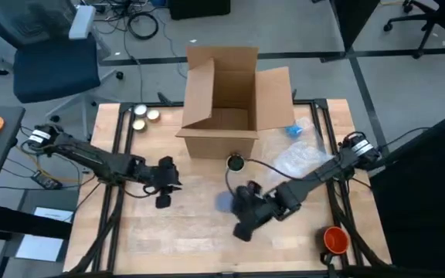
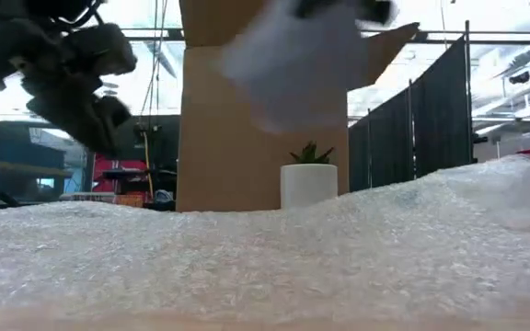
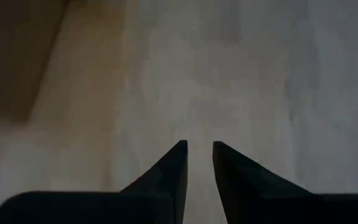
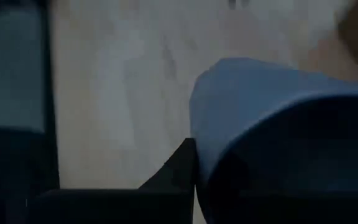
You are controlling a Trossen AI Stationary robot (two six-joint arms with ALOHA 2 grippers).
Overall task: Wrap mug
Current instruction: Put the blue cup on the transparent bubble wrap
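In the high view, my right gripper (image 1: 234, 205) is near the table's middle, shut on a pale blue mug (image 1: 224, 202). The low view shows the mug (image 2: 293, 64) blurred and high above the bubble wrap (image 2: 265, 257), which lies spread over the table. The right wrist view looks into the mug's dark open mouth (image 4: 291, 162). To the mug's left, my left gripper (image 1: 163, 197) hovers over the table. Its fingers stand a narrow gap apart with nothing between them (image 3: 199, 149). My right gripper holds the mug by its rim. One finger (image 4: 179, 168) lies against the outer wall (image 4: 210, 124). The other is hidden in the mug's dark inside. The mug is lifted clear of the table, its mouth turned toward the wrist.
An open cardboard box (image 1: 230, 100) stands at the far middle, with a small white plant pot (image 1: 236, 162) in front of it. Crumpled bubble wrap (image 1: 300, 158) lies at the right, an orange object (image 1: 335, 239) near the right front corner, and tape rolls (image 1: 144, 116) at the far left.
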